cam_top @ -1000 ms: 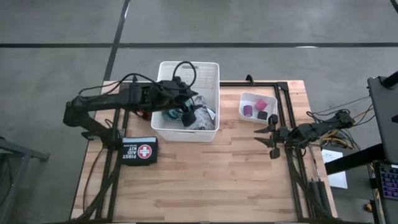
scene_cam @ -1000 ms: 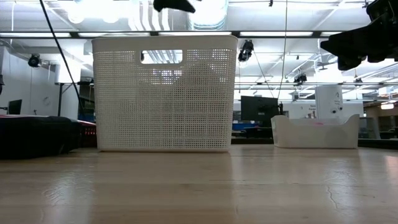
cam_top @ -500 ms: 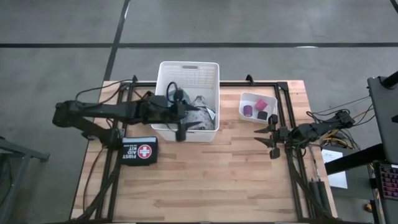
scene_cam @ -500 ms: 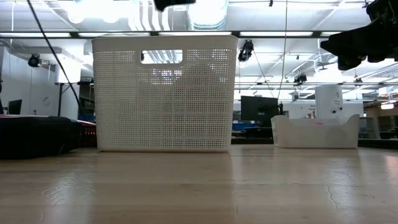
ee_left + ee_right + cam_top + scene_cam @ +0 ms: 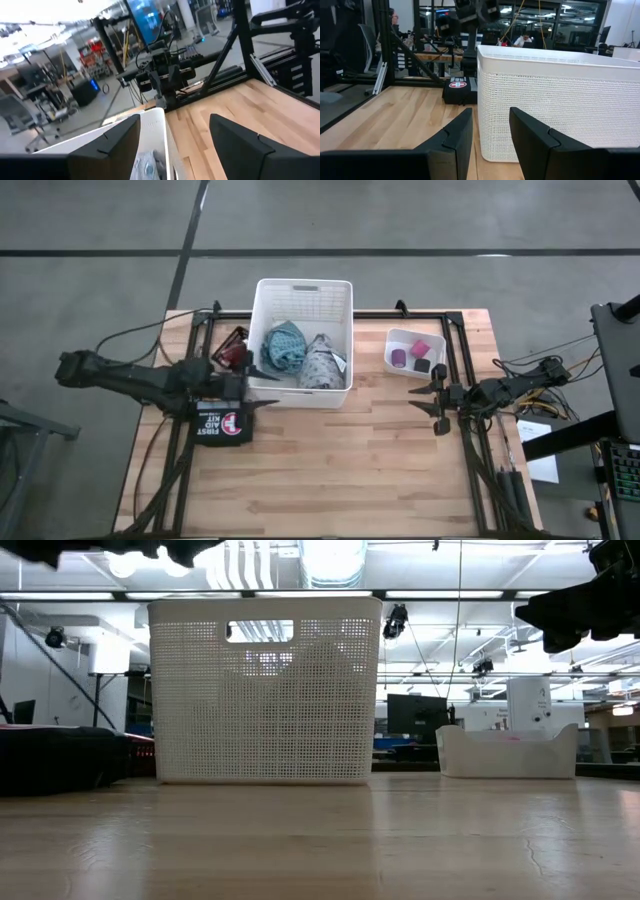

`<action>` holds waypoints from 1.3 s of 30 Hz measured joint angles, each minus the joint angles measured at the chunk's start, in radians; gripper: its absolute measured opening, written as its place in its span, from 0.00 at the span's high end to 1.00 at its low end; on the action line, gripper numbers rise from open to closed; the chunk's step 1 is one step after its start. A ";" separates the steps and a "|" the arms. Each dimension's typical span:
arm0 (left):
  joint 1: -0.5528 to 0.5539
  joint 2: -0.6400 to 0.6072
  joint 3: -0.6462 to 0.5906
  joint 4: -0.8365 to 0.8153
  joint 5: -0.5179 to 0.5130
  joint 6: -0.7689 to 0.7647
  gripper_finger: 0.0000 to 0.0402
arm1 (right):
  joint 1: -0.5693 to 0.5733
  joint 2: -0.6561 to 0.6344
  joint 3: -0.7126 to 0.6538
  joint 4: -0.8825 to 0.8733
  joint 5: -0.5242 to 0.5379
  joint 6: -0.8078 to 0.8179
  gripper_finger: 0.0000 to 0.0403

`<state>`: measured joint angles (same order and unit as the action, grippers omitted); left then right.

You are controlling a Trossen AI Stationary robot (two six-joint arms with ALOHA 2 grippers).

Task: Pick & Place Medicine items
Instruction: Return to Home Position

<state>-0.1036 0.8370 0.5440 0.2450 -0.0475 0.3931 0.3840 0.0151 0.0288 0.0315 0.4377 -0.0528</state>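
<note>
The teal cloth (image 5: 285, 345) and grey cloth (image 5: 321, 362) lay side by side in the white basket (image 5: 303, 295). The purple roll (image 5: 399, 358), pink roll (image 5: 420, 347) and black roll (image 5: 423, 365) sat in the small white tray (image 5: 391, 343) beside it. The left gripper (image 5: 264, 390) hung at the basket's corner over the first-aid bag (image 5: 222, 425), fingers spread and empty; the right gripper (image 5: 428, 397) waited near the tray, likewise spread and empty.

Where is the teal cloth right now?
In the high view, the teal cloth lies inside the white basket, in its left half, beside the grey cloth to its right.
</note>
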 joint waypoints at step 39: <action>0.001 -0.797 -0.541 -0.097 0.080 0.062 0.39 | 0.000 0.000 0.000 0.000 0.000 0.000 0.69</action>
<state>-0.1024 0.0399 0.0032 0.1477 0.0330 0.4554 0.3840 0.0154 0.0288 0.0315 0.4379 -0.0528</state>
